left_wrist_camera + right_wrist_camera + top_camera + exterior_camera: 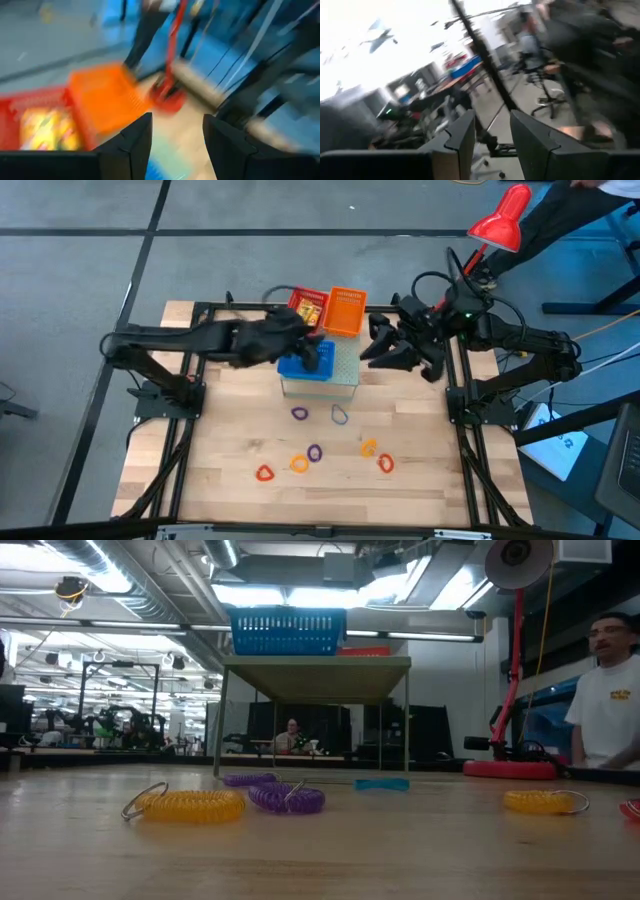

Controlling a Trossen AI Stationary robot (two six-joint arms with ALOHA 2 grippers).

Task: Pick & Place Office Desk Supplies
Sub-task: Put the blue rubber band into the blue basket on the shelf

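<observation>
Several small coil loops lie flat on the wooden table: purple (299, 413), blue-grey (339, 415), purple (315, 452), orange (299, 464), red (264, 473), orange (369, 447) and red (386, 464). The low view shows a yellow-orange coil (190, 805) and a purple coil (287, 798) nearest. My left gripper (310, 355) hovers over the blue basket (305, 367); its fingers are open and empty in the left wrist view (177, 140). My right gripper (378, 348) is raised beside the stand, open and empty (492, 135). Yellow pieces (308, 308) lie in the red basket.
The blue basket sits on a small raised stand (335, 380) at the table's far middle (315, 665). Behind it are a red basket (300, 300) and an orange basket (346, 310). A red desk lamp (500, 225) stands at the far right corner. A person (610, 700) stands beyond the table.
</observation>
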